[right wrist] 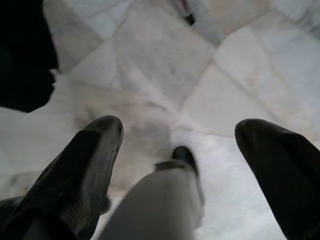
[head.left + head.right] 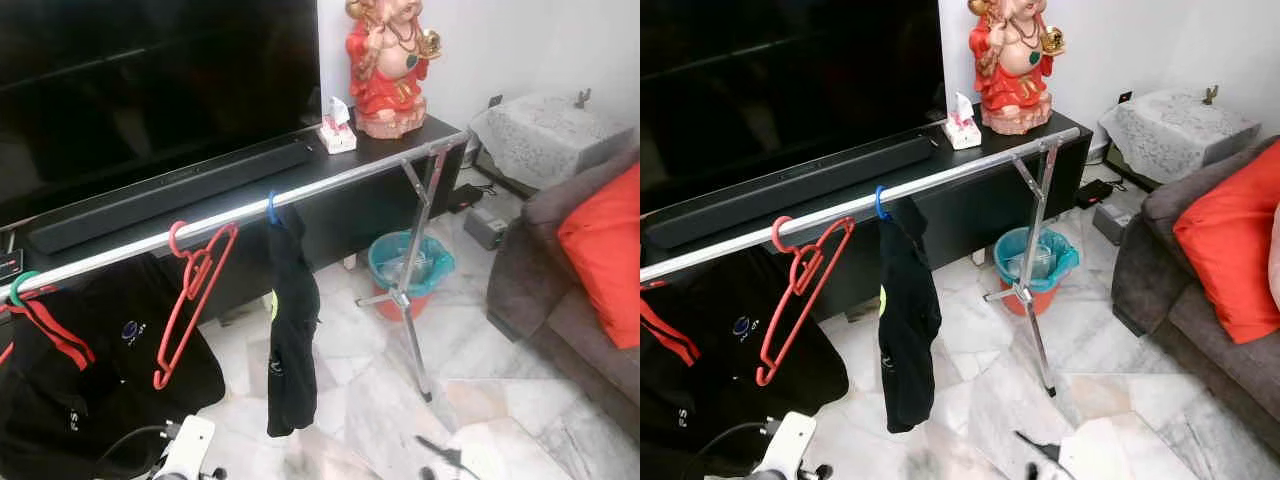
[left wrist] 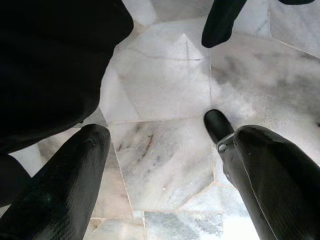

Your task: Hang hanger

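A red plastic hanger [image 2: 190,300] hangs empty by its hook on the silver rail [image 2: 330,184] of a clothes rack, its long axis tilted steeply so the lower end points down toward the robot's left while the hook curls over the rail at the top. Just beside it, toward the robot's right, a black garment [image 2: 291,330] droops from a blue hanger hook [image 2: 272,208]; on the other side a black jacket with red trim [image 2: 60,370] hangs from a green hook [image 2: 20,285]. Behind the rail, a dark worktop [image 2: 420,132] carries a soundbar [image 2: 170,195], a tissue box [image 2: 337,128] and a red and gold statue [image 2: 390,65] beneath a large television [image 2: 150,80]. A teal bin [image 2: 410,265] stands on the marble floor [image 2: 360,400] by the rack's leg, near a grey sofa with a red cushion [image 2: 605,250]. Both hands point low over the floor: the left hand [image 3: 165,150] is spread and holds nothing, and the right hand [image 1: 180,135] is likewise spread and bare.
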### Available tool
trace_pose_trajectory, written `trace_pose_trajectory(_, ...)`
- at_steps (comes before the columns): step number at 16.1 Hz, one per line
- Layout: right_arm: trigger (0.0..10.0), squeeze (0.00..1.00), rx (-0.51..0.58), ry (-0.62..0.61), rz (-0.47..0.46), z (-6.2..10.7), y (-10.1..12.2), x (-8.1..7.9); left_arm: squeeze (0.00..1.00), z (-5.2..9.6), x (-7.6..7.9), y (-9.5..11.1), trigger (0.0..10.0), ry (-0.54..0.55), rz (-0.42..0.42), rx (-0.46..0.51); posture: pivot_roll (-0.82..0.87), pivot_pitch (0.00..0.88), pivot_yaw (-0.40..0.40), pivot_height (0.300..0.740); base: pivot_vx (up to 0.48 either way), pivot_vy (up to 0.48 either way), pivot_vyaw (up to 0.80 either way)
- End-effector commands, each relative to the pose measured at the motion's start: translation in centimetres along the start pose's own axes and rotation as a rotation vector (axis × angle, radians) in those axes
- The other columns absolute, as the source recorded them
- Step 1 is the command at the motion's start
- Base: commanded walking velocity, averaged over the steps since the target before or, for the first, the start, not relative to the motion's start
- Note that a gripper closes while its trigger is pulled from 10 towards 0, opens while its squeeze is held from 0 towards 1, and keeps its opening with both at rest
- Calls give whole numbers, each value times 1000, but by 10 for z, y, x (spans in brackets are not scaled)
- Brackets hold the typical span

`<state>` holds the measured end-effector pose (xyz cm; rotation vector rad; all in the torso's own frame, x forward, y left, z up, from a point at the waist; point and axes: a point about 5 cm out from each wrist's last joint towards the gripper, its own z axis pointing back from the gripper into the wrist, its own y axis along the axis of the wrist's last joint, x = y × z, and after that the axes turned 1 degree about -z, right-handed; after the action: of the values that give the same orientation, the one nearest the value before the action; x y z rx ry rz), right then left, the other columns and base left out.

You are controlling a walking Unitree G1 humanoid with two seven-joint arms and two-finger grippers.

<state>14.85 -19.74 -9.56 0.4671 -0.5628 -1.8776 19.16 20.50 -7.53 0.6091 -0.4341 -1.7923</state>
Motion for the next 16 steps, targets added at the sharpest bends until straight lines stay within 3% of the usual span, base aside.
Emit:
trace_pose_trajectory(1,10000,0,-6,-5,-16,0,2,6,0,-1,-2,13,10000,8,21,72,-238,0,80,740,0,0,0)
trace_pose_trajectory(2,10000,0,-4,-17,-18,0,4,20,0,-2,-3,40,10000,-5,87,217,-236,0,82,740,0,0,0)
trace_pose_trajectory(5,10000,0,-8,-25,-13,2,5,34,0,5,-6,78,10000,0,84,474,-223,1,82,740,0,0,0)
trace_pose_trajectory(6,10000,0,-9,-24,-13,2,5,34,0,8,-8,83,10000,4,92,513,-223,1,82,740,0,0,0)
trace_pose_trajectory(7,10000,0,-6,-21,-16,2,6,34,0,28,-23,109,10000,30,141,728,-233,9,85,740,0,0,0)
trace_pose_trajectory(10,10000,0,-15,-16,-9,1,4,29,0,59,-28,144,10000,23,142,942,-206,7,70,740,0,0,0)
trace_pose_trajectory(13,10000,0,-18,-1,-1,1,4,22,0,69,-17,167,10000,-16,157,1019,-220,1,72,740,0,0,0)
trace_pose_trajectory(16,10000,0,-17,-3,-8,1,2,20,0,66,-1,173,10000,-73,173,979,-233,0,73,740,0,0,0)
